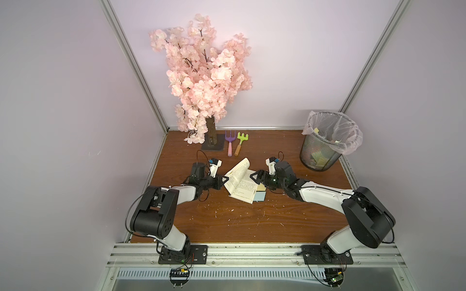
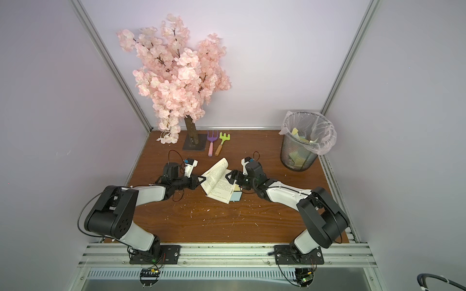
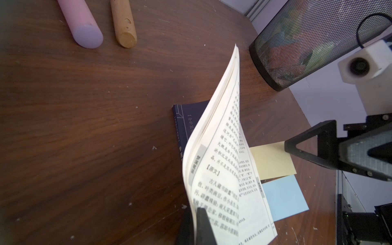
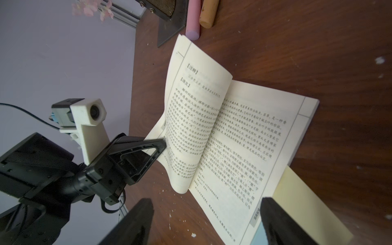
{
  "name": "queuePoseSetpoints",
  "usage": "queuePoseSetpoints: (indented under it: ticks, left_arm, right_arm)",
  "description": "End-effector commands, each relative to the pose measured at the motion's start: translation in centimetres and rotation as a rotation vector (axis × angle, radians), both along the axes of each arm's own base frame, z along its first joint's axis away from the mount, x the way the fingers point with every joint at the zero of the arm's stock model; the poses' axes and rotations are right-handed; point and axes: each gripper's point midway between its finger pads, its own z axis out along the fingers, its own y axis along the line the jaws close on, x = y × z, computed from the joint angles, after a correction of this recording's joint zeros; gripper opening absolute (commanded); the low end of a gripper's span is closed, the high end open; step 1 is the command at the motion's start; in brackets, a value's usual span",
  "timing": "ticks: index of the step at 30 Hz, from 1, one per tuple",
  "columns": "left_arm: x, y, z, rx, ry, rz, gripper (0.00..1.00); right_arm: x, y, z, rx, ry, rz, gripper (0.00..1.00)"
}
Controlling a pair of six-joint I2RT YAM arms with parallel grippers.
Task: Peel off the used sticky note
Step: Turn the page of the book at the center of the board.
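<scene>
An open book (image 1: 239, 182) (image 2: 217, 182) lies mid-table. My left gripper (image 1: 227, 179) (image 3: 194, 214) is shut on the outer edge of its lifted left pages (image 4: 197, 101), holding them up in a curl. A yellow sticky note (image 1: 261, 187) (image 3: 273, 161) (image 4: 307, 203) and a blue sticky note (image 1: 259, 197) (image 3: 284, 197) stick out from under the book's right page; no writing shows on either. My right gripper (image 1: 253, 176) (image 2: 229, 176) (image 4: 206, 203) hovers open over the right page, beside the yellow note, holding nothing.
A black mesh bin (image 1: 320, 156) with a plastic liner and discarded notes stands at the back right. A pink blossom tree (image 1: 201, 75) on a metal base, a purple toy fork (image 1: 229, 141) and a green toy rake (image 1: 240, 143) stand behind the book.
</scene>
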Motion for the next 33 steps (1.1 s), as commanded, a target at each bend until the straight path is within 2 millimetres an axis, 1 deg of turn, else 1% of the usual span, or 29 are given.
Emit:
queuePoseSetpoints:
  ticks: [1,3,8,13,16,23,26,32,33]
  left_arm:
    - [-0.5,0.3,-1.2,0.004,0.066,0.001,0.03]
    - [-0.5,0.3,-1.2,0.003,0.067,0.000,0.04]
    - [-0.6,0.4,-1.3,0.004,0.071,0.002,0.04]
    - [-0.5,0.3,-1.4,0.001,0.076,0.000,0.04]
    - [-0.5,0.3,-1.3,0.000,0.074,-0.001,0.04]
    - [-0.5,0.4,-1.4,-0.001,0.077,0.000,0.04]
    - [-0.5,0.4,-1.4,-0.002,0.077,0.000,0.04]
    - [-0.5,0.4,-1.4,-0.003,0.078,-0.001,0.04]
    - [-0.5,0.4,-1.4,-0.003,0.078,-0.001,0.04]
  right_arm:
    - [0.1,1.1,-0.2,0.040,-0.003,0.008,0.82]
    - [-0.1,1.4,-1.1,0.031,0.014,0.014,0.82]
    - [-0.6,1.1,-3.0,0.004,0.043,0.007,0.82]
    - [-1.0,0.6,-4.0,-0.018,0.048,-0.004,0.82]
    - [-1.1,1.1,-4.3,-0.010,0.057,0.008,0.82]
    - [-0.9,2.3,-4.0,0.026,0.058,0.028,0.82]
    - [-0.7,2.5,-3.9,0.038,0.060,0.023,0.82]
    - [-0.4,3.2,-3.1,0.093,0.057,0.025,0.82]
    - [-0.7,3.6,-2.9,0.110,0.064,0.048,0.81]
